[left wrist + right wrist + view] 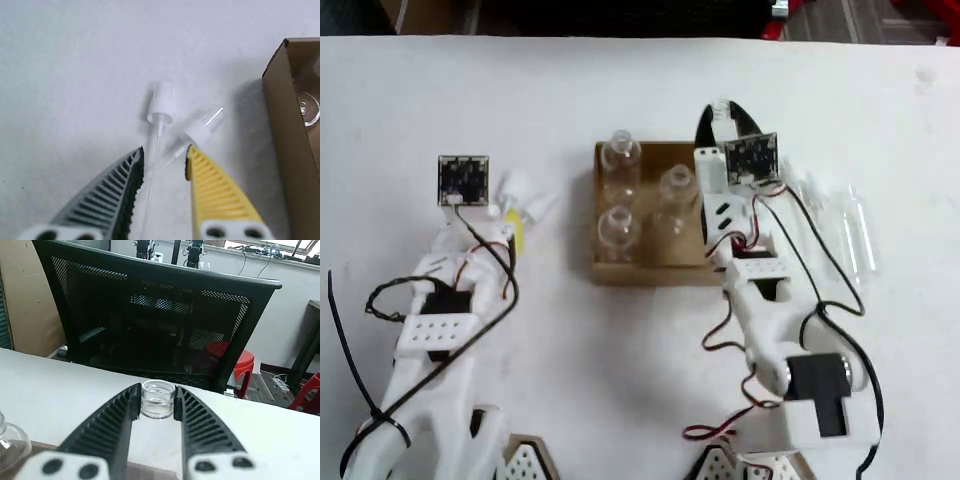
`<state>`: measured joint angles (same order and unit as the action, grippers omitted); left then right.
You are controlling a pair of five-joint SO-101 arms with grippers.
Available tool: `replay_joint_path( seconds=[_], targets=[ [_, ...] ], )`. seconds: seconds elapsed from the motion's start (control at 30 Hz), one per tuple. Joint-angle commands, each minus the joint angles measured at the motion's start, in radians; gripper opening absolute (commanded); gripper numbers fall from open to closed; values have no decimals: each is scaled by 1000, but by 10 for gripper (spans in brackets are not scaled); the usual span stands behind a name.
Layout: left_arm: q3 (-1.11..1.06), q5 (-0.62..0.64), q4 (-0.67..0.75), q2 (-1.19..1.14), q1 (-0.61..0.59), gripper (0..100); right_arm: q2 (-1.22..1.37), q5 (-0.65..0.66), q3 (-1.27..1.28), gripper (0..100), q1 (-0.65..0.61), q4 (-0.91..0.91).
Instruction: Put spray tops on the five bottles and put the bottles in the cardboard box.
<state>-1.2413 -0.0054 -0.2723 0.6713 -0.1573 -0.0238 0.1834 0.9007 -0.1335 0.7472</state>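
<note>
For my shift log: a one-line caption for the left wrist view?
Left tool open at two spray tops lying on the white table, cardboard box beside them.

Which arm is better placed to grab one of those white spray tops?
Left. The left gripper hangs open over the two spray tops, one's tube between its fingers. The right gripper, beyond the cardboard box, is shut on a bottle.
</note>
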Motion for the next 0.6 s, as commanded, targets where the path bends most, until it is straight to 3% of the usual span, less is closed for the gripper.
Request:
replay_joint_path(
  seconds=[0.0,0.3,0.57],
  targets=[
    [9,9,28,2,15,138,25,-11,-55,15,-22,91],
    [9,9,28,2,15,138,216,-83,-170,15,4,122],
    [11,9,28,5,45,138,237,-100,-186,15,31,117]
  ],
)
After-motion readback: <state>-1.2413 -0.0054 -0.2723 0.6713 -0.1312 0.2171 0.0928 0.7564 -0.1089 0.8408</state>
